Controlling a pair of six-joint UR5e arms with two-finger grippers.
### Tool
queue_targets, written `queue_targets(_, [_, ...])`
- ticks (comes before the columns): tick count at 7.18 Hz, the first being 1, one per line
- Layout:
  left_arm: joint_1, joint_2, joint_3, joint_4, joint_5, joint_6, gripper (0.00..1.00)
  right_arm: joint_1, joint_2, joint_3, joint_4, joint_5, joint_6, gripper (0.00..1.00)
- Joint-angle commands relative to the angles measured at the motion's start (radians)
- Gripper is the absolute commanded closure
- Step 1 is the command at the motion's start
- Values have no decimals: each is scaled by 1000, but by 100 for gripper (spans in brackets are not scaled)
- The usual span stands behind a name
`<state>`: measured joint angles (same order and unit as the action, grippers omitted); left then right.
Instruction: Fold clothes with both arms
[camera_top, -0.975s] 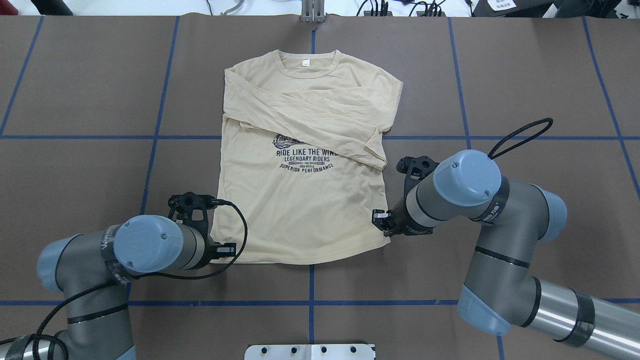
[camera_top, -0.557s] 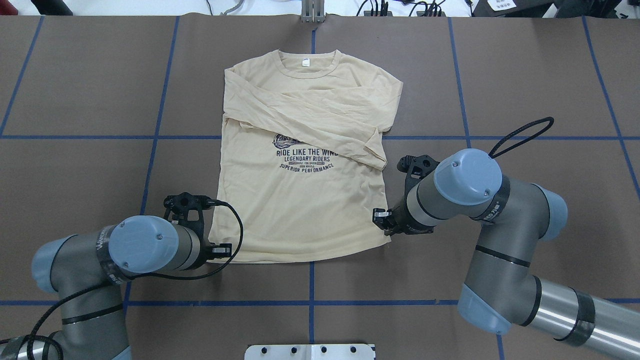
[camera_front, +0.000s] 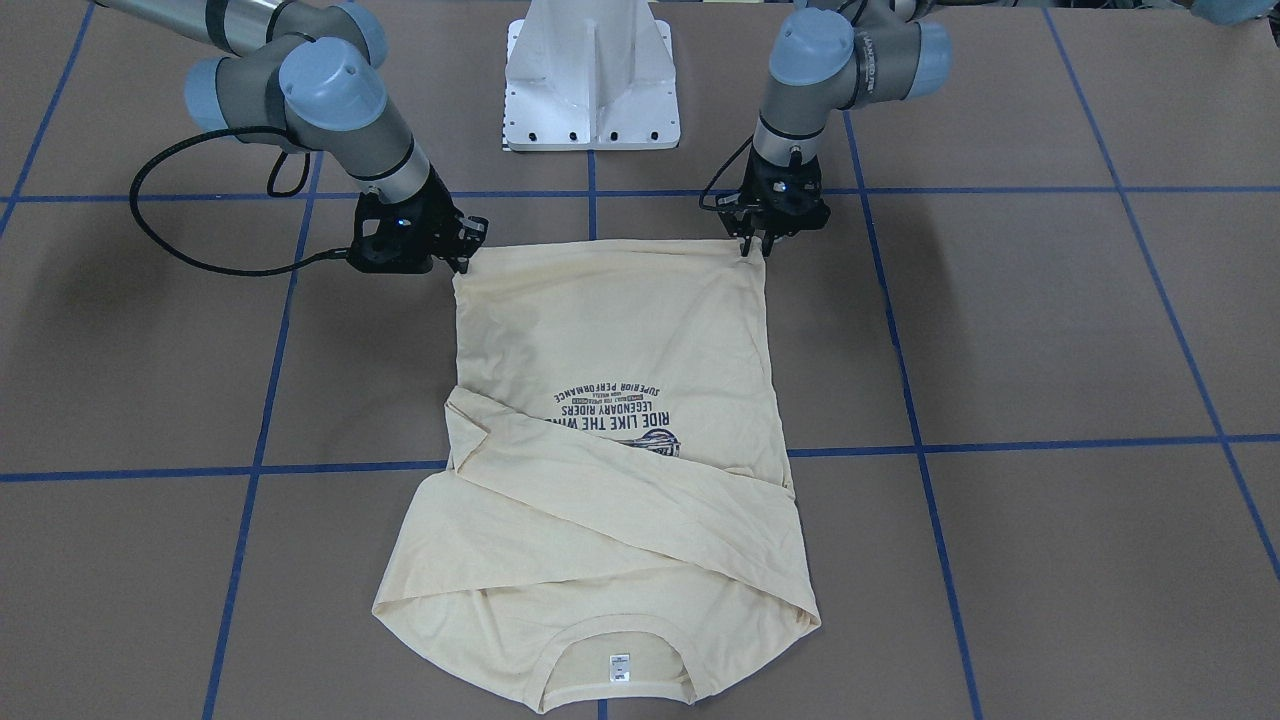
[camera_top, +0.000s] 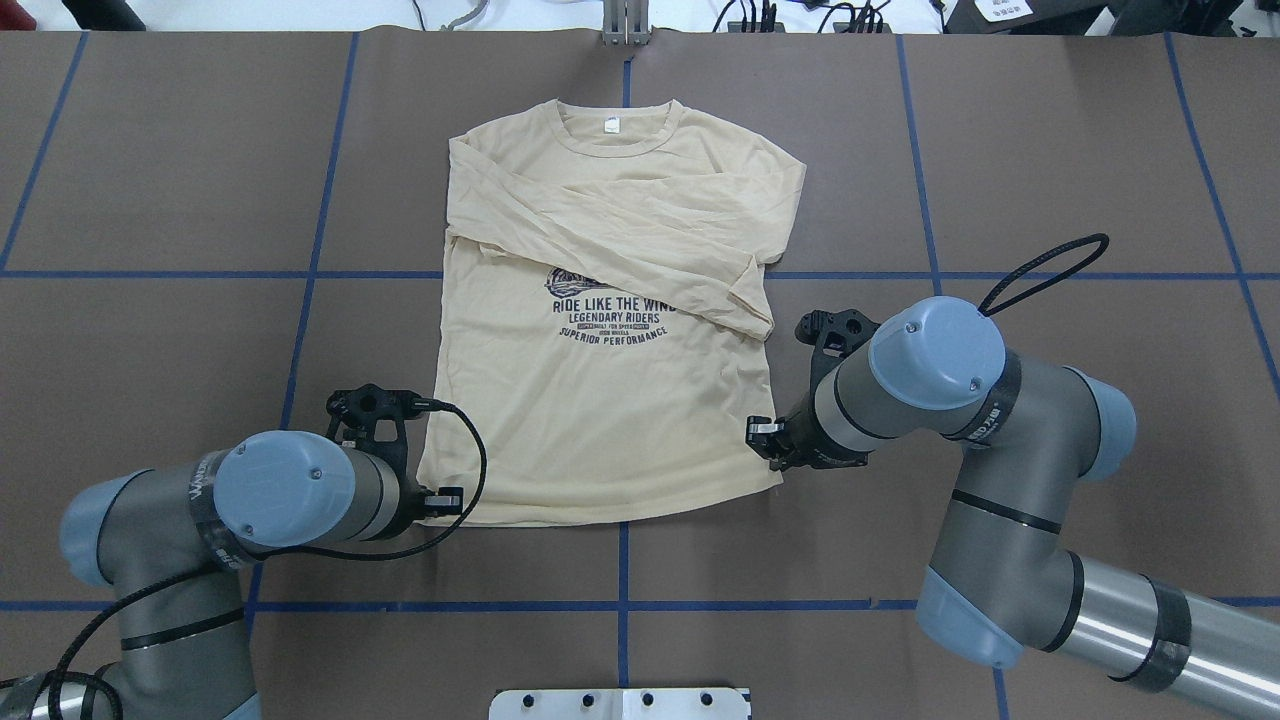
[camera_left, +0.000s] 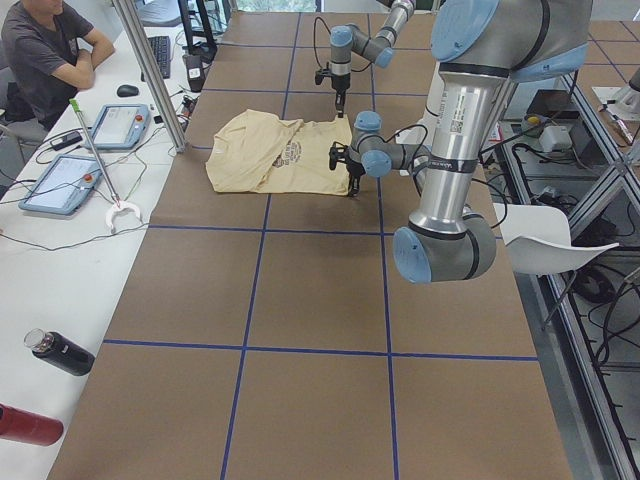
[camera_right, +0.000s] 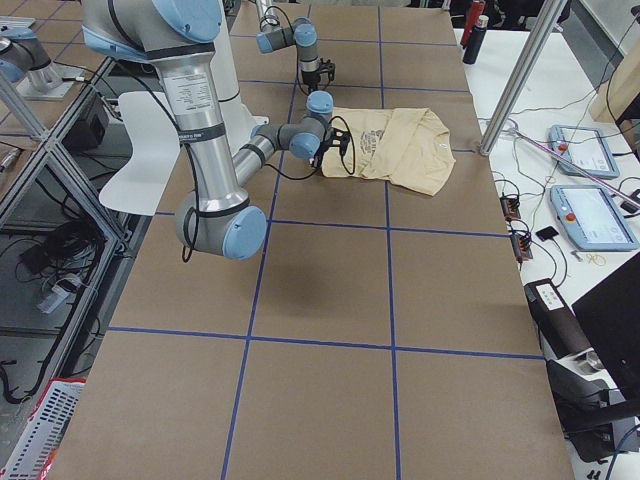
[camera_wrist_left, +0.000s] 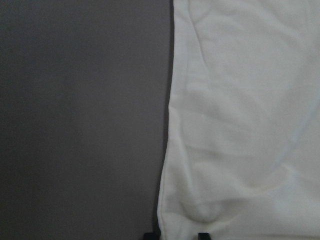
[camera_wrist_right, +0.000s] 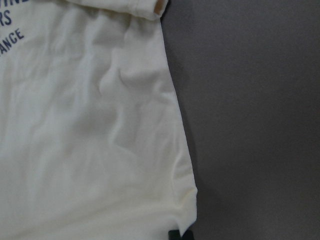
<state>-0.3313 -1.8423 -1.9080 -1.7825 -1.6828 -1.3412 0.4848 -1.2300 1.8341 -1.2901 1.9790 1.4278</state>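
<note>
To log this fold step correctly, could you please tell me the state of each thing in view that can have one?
T-shirt: flat on the table, print up, body not yet folded.
sleeves: folded across the chest, one over the other.
neck label: showing inside the collar.
left pincer: closing on a hem corner of the T-shirt.
right pincer: shut on the other hem corner.
</note>
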Motion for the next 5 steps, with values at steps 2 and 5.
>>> queue_targets(2, [-2,14,-22,2,0,-1,94,15,-2,1,0,20,-1,100])
queue_targets(5, [-2,41,-74,11,-5,-3,100,18,0,2,0,24,-1,100])
